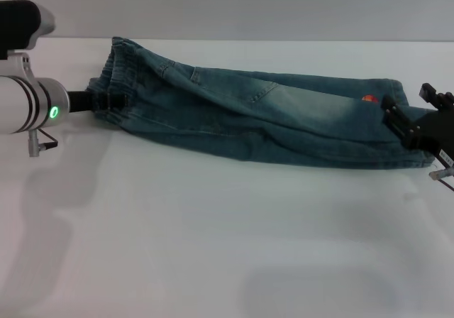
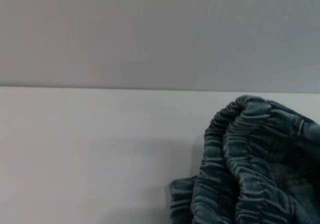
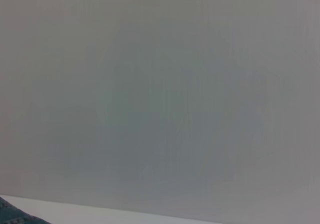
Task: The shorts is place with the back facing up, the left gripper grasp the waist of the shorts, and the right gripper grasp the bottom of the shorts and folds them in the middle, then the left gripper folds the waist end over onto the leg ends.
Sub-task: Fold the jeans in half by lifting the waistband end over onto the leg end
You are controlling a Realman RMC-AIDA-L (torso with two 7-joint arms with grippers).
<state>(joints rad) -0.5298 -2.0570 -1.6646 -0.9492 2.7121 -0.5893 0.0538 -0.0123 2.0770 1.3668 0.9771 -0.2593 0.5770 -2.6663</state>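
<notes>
Bare surface point(image 1: 213, 247) nearest. Shorts point(image 1: 255, 123) soft, limp denim; grab waistband, leg hems. Left pincer point(image 1: 106, 103) at waistband, grip unclear; right pincer point(image 1: 397, 119) at hems, part open.

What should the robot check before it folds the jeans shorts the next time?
1. Denim shorts already folded lengthwise on the white table: ok.
2. Left end effector at the elastic waistband: ok.
3. Left grip firmly closed on the waistband: cannot tell.
4. Right end effector at the leg hems: ok.
5. Right grip closed on the hems: not ok, it is part open.
6. Cloth lying flat: not ok, the waistband is bunched.
</notes>
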